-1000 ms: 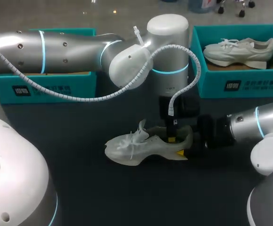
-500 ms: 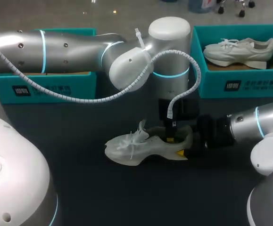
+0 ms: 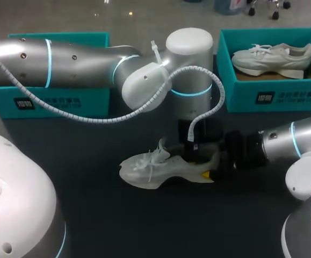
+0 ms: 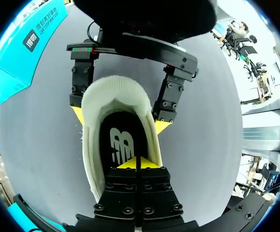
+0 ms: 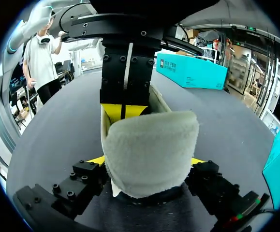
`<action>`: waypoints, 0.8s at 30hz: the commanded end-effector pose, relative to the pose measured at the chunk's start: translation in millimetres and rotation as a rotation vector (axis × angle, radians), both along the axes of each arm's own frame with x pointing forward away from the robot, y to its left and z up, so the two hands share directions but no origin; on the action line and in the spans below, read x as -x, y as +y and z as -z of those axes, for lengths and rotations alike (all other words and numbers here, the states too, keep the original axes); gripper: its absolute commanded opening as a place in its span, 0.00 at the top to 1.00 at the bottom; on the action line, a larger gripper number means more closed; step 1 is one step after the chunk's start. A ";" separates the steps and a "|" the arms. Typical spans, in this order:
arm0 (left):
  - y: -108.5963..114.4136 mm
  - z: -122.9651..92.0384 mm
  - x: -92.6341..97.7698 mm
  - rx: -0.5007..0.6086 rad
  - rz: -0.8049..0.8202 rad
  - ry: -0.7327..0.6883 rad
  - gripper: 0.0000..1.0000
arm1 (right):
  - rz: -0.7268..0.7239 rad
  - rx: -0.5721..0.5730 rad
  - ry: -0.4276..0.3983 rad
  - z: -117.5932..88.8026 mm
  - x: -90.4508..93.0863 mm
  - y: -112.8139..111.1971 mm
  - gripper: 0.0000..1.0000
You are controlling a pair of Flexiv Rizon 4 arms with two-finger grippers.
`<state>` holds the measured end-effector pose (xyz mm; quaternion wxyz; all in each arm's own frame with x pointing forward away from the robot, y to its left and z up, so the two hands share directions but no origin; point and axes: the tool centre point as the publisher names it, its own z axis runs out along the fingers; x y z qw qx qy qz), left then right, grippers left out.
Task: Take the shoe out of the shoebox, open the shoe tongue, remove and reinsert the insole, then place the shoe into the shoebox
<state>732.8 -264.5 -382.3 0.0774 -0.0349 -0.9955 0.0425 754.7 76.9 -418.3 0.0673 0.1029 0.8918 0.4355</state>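
Either side of the shoe [image 3: 155,167], right pincer [image 5: 147,160] clamps (left pincer [image 4: 139,163] closed).

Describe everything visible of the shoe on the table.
The shoe is an off-white sneaker with loose laces and a fuzzy heel collar, upright on its sole on the table. Its black insole lies inside. The right end effector clamps its heel from both sides; the left end effector, shut, points into its opening.
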 end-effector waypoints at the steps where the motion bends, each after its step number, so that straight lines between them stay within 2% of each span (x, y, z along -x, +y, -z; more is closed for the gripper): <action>1: 7.9 3.7 2.6 0.026 -0.001 0.005 1.00 | 0.002 0.005 0.000 0.7 -0.3 1.5 1.00; 7: 8.5 5.8 8.3 0.043 0.014 0.029 1.00 | 0.002 0.005 0.000 0.7 -0.3 1.5 1.00; 9: 8.9 6.3 10.3 0.051 0.024 0.040 0.76 | 0.002 0.005 0.000 0.7 -0.3 1.5 1.00; 13: 7.9 12.1 11.7 0.046 0.026 0.051 0.64 | 0.002 0.005 0.000 0.7 -0.3 1.5 1.00; 15: 7.2 16.7 10.9 0.044 0.027 0.056 0.60 | 0.002 0.005 0.000 0.7 -0.3 1.5 1.00; 20: 4.8 25.4 8.8 0.019 0.029 0.037 0.60 | 0.002 0.005 0.000 0.7 -0.3 1.5 1.00; 24: 7.0 31.4 4.6 0.011 0.029 0.021 0.55 | 0.002 0.005 0.000 0.7 -0.3 1.5 1.00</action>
